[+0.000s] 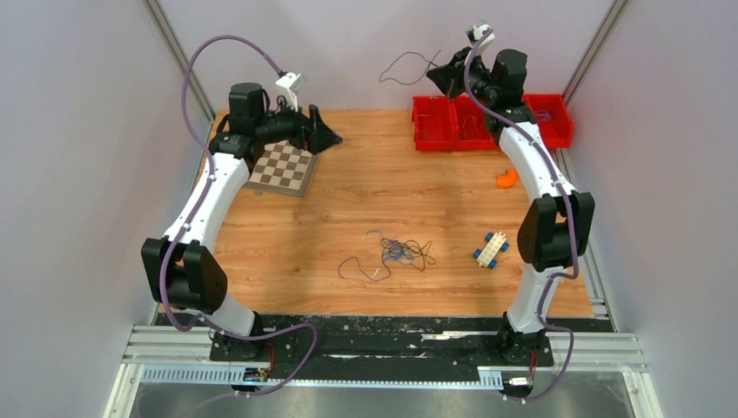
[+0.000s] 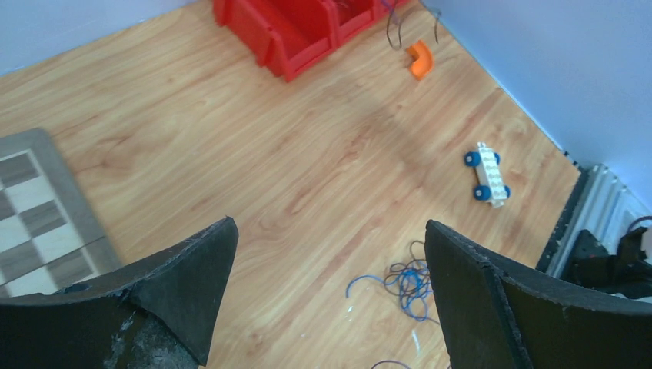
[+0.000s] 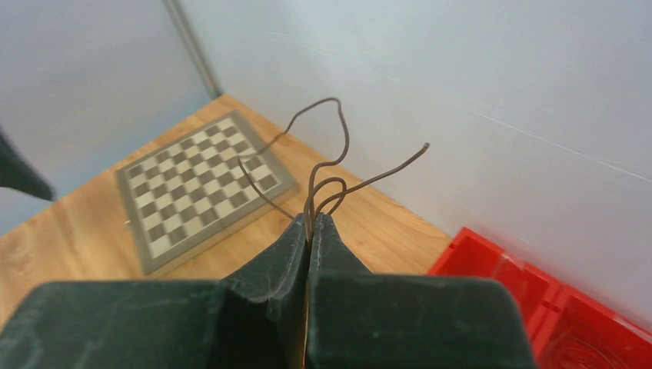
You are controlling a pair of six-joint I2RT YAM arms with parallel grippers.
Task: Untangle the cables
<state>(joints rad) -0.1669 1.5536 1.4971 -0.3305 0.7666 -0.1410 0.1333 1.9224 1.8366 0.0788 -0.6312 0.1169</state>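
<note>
The right gripper [image 3: 311, 223] is pinched shut on a dark brown cable [image 3: 311, 204], raised at the far right above the red bins [image 1: 435, 122]. The other cables [image 1: 402, 252] lie knotted on the worktop [image 1: 348, 200] at near centre, well apart from it. The left gripper [image 2: 329, 227], spread wide near the chessboard [image 1: 283, 168], looks nearer. Single strands in the knot are too thin to separate.

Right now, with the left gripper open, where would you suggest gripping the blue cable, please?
Likely the blue cable's free tail, which arcs out of the tangle toward the chessboard and lies flat, clear of other strands. Come straight down with the left gripper, so it pinches only that strand.
</note>
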